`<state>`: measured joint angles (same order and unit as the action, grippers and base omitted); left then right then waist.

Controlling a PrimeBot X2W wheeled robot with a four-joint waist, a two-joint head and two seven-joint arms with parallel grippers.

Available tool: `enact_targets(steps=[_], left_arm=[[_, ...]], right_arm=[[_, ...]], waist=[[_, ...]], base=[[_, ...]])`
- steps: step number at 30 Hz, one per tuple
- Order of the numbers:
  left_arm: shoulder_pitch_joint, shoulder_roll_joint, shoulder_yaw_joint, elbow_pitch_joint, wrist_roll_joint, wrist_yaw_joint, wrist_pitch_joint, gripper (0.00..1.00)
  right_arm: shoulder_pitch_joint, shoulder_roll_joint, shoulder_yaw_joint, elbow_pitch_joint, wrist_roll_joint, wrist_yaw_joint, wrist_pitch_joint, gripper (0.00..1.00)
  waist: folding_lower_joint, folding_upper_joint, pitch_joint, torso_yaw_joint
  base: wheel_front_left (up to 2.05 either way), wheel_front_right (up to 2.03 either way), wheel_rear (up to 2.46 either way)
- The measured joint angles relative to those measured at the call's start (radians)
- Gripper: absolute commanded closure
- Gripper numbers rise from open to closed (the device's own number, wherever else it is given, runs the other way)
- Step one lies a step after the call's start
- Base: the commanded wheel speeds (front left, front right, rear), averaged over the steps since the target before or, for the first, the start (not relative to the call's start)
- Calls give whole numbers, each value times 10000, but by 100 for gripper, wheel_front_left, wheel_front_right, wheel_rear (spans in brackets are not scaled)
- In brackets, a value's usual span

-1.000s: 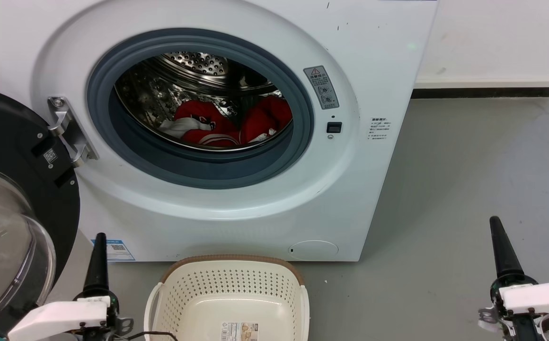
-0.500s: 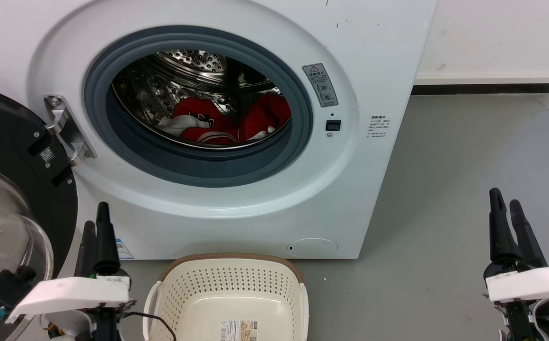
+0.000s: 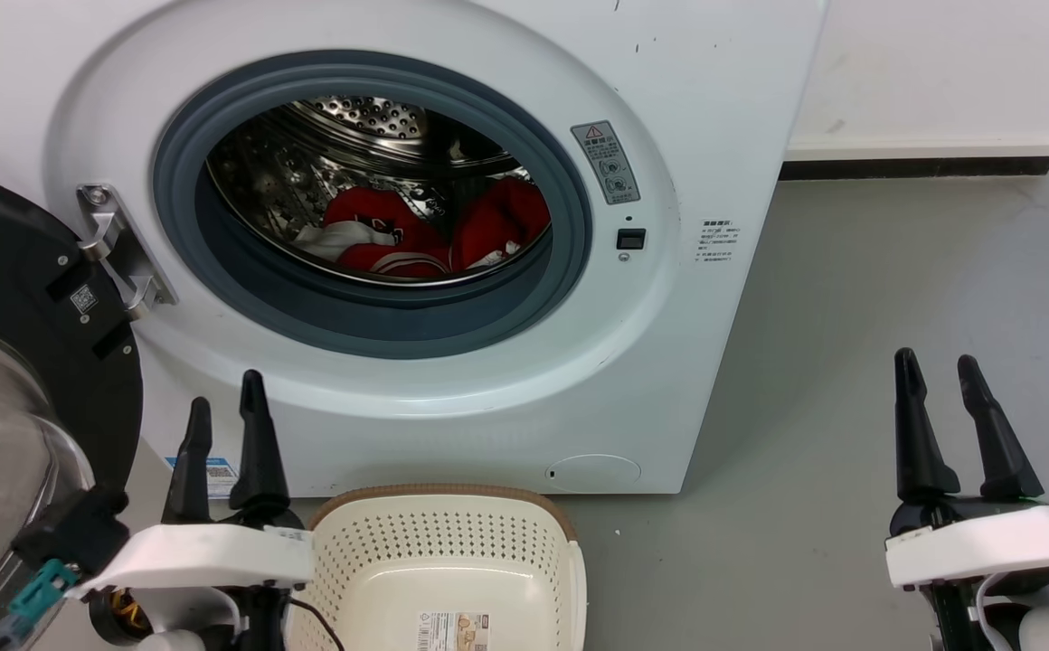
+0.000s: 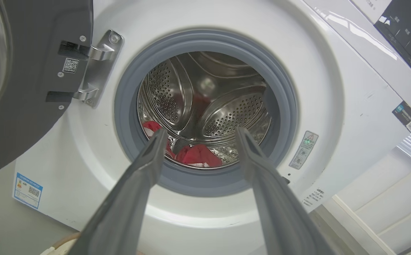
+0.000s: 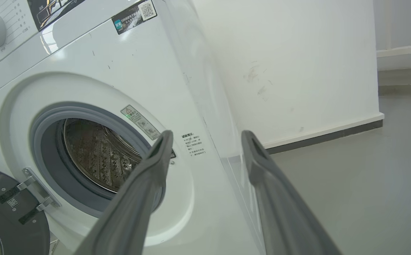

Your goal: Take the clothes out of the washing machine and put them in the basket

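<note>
The white washing machine (image 3: 705, 117) stands with its door (image 3: 27, 298) swung open to the left. Red clothes (image 3: 425, 235) with white trim lie low in the steel drum (image 4: 205, 106); in the left wrist view the clothes (image 4: 198, 156) show between my fingers. The cream basket (image 3: 439, 570) sits on the floor just before the machine, with nothing in it. My left gripper (image 3: 226, 398) is open, low and left of the basket, pointing at the porthole (image 4: 205, 109). My right gripper (image 3: 936, 366) is open over the floor, right of the machine (image 5: 120, 71).
Grey floor (image 3: 895, 289) stretches to the right of the machine up to a white wall with a dark skirting (image 3: 922, 167). The open glass door (image 4: 21, 88) juts out on the left beside my left arm.
Both grippers have risen and turned, so their open fingers, edge-on before, now show apart. The left one has moved right toward the basket. The camera has shifted slightly.
</note>
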<state>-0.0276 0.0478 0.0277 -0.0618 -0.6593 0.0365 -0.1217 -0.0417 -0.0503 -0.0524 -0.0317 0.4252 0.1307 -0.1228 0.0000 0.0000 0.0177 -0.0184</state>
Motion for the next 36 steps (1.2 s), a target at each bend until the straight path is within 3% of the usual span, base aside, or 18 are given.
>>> enact_targets(steps=[17,26,36], left_arm=[[90,128,-1066,-113,2642,825,-445,0],[226,349,-1555,631,3521,798,-662,0],[200,794,-2458,736,4729,1484,-857,0]], right_arm=[[60,-2,63,140,-2449,2,-441,0],[177,-2,-21,389,-3461,2,-633,0],[176,-2,-15,263,-4395,2,-855,0]], waist=[[0,0,49,-33],[0,0,39,-39],[0,0,79,-78]], base=[[0,0,0],[0,0,0],[0,0,0]])
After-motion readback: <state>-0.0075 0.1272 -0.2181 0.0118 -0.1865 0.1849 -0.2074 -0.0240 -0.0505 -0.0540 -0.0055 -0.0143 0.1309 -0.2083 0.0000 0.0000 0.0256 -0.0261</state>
